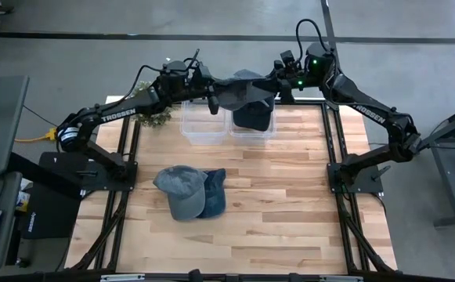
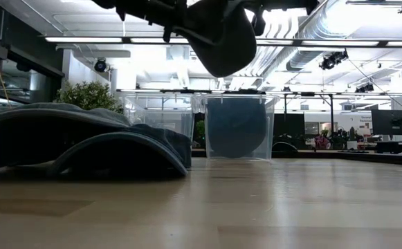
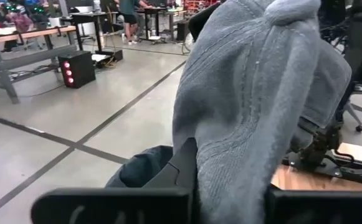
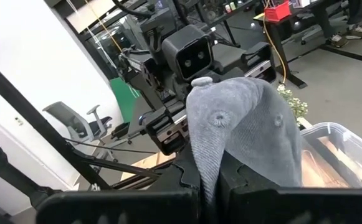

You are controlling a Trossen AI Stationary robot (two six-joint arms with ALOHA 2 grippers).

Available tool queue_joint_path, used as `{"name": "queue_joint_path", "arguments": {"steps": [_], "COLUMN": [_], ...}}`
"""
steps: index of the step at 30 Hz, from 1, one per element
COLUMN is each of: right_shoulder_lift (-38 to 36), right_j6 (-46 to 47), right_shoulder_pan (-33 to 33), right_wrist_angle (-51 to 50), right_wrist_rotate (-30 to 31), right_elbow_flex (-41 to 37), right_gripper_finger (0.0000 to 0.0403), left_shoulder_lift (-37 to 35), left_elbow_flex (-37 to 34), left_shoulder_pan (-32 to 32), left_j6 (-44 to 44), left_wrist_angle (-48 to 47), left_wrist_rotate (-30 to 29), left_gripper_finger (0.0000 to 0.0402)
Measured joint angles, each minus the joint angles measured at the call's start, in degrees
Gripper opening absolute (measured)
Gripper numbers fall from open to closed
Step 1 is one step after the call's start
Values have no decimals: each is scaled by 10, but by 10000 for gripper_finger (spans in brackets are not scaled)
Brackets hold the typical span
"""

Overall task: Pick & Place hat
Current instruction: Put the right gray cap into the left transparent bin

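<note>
Evidently gripped twice over: clenched on one flank of the soft grey ribbed-cloth cap [image 1: 239, 90] with the left pincer [image 3: 230, 198], clenched on the opposite flank with the right pincer [image 4: 215, 190]. Hangs aloft between the two, clear of the pale wooden worktop [image 1: 290, 204], at its far edge and roughly above the two clear plastic bins.

Probably risks a tug-of-war first: pulling apart with both grips shut could stretch the cloth or tear it free of one pincer. Could equally go wrong on release: letting go on one side only would likely leave the cap swinging from the other, draping over a wall instead of dropping inside. May also miss altogether, landing in the gap between the bins or off the back of the worktop, given how near the edge all this sits. Worth noting the right-hand clear bin [image 1: 272, 131], already holding a dark blue hat [image 1: 252, 116], and the left-hand clear bin [image 1: 186, 129], seemingly bare; cannot tell which is meant, so a wrong drop looks possible.

Looks limp and crumpled, sagging downwards like a pouch in the low view. Shows fine ribbing, a cloth button at the crown and small stitched eyelets.

Farther out, lying overlapped mid-worktop: a second grey cap [image 1: 182, 188] and a blue denim cap [image 1: 214, 192], untouched.
</note>
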Motion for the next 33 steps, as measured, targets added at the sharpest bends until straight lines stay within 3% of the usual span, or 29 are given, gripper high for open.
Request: {"name": "queue_joint_path", "arguments": {"steps": [19, 25, 33], "right_shoulder_lift": [0, 0, 0], "right_j6": [-18, -27, -39], "right_shoulder_pan": [-6, -6, -8], "right_wrist_angle": [1, 9, 26], "right_wrist_rotate": [-4, -5, -35], "right_elbow_flex": [0, 0, 0], "right_gripper_finger": [13, 52, 143], "left_shoulder_lift": [0, 0, -3], "left_elbow_flex": [0, 0, -1], "left_shoulder_pan": [0, 0, 0], "left_j6": [-44, -46, -60], "left_wrist_angle": [-10, -14, -54], "left_wrist_rotate": [-7, -24, -66], "left_gripper_finger": [1, 0, 0]}}
